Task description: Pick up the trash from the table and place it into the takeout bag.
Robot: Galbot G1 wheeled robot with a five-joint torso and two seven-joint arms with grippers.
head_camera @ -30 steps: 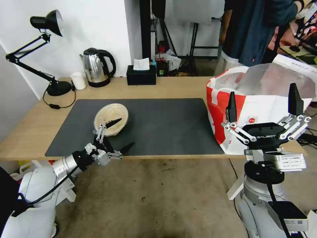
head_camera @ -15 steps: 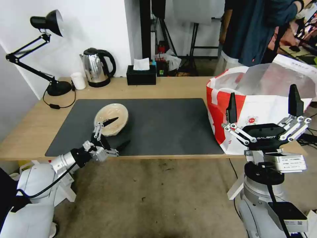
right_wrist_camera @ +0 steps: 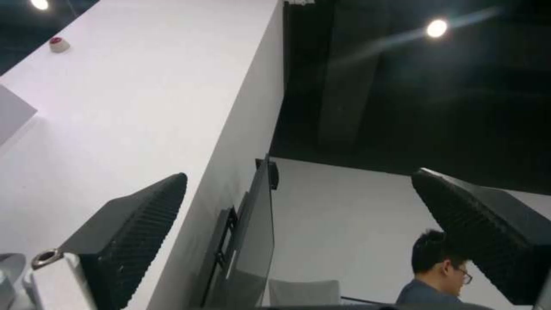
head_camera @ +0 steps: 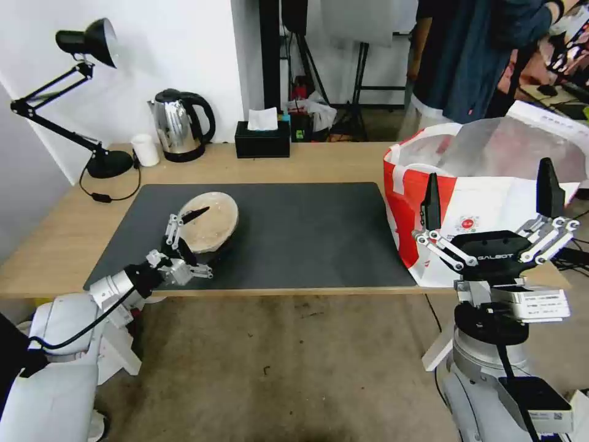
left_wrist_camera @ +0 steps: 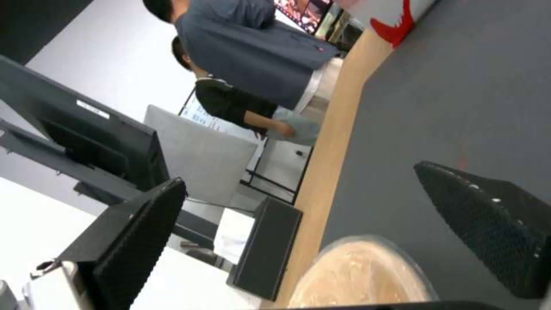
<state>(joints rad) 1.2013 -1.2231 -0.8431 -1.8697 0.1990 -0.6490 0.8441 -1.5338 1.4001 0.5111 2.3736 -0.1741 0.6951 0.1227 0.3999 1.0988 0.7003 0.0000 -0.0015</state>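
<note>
At the left end of the black mat (head_camera: pixel 276 233), just off the mat's far corner, a desk lamp (head_camera: pixel 92 43), a small white cup (head_camera: pixel 145 150) and a steel kettle (head_camera: pixel 180 124) stand along the back of the light-wood worktop (head_camera: pixel 55 245), clear of the job. On the mat's left part lies the shallow beige bowl (head_camera: pixel 211 221), tilted up. The left gripper (head_camera: pixel 199 236) reaches in from the mat's near edge with its jaws spread wide, one fingertip (head_camera: pixel 195 214) over the bowl's rim and the other low on its near side, straddling but not yet clamping it; this looks like an approach aimed at pinching the rim. Behind the mat's middle sits a black tissue box (head_camera: pixel 262 140). Just beyond the mat's right edge stands the red-and-white takeout bag (head_camera: pixel 485 202), mouth open and silvery lining showing, ready to receive trash. The right gripper (head_camera: pixel 491 196) waits in front of it, jaws released and pointing upward.
</note>
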